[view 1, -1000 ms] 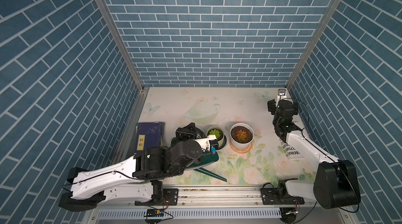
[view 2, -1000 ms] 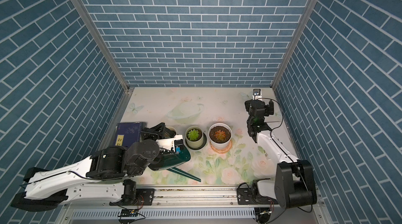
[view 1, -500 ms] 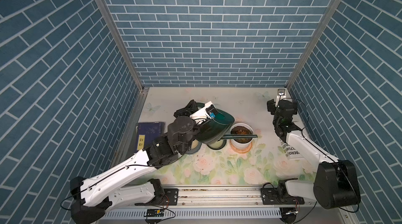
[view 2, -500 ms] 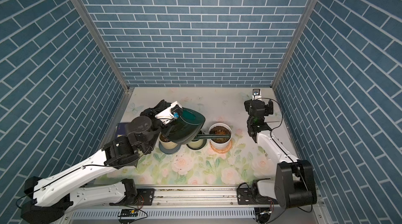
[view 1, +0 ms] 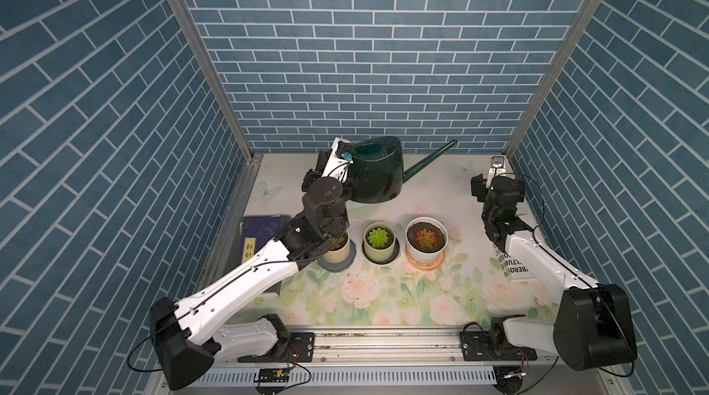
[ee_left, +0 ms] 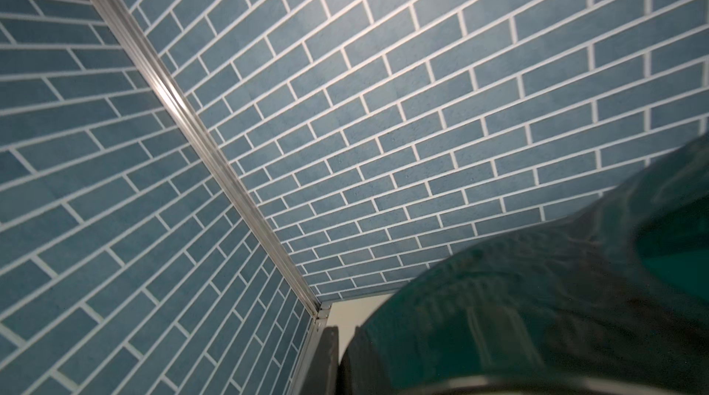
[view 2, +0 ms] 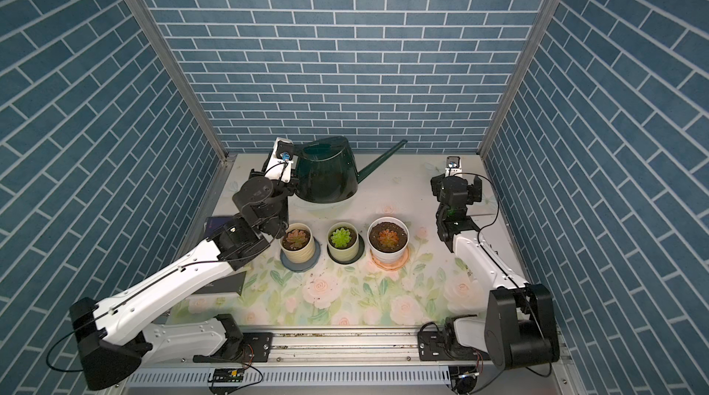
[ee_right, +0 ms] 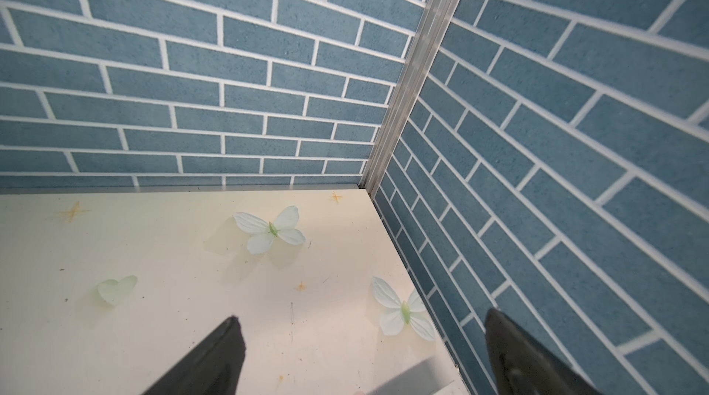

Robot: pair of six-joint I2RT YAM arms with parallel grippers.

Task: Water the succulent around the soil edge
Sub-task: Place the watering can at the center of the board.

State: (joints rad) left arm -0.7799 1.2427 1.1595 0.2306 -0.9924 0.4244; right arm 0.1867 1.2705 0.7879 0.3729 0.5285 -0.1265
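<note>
Apparently the left claw (view 1: 347, 177) is closed tight on the rear handle of the dark green translucent plastic watering can (view 1: 378, 174), which is at the back of the table (view 1: 441, 197), spout to the right. I judge it stiff and light, but sloshing when tilted, so the handle is the safe hold. The right claw (ee_right: 364, 316) stands wide, empty. In a top view the reddish succulent in the cream pot (view 2: 297, 239) shows fully; in a top view the left arm (view 1: 268, 262) covers it.

Three pots (view 2: 296, 255) (view 2: 342, 255) (view 2: 387, 255), one watering can (view 2: 326, 176), a few books.
</note>
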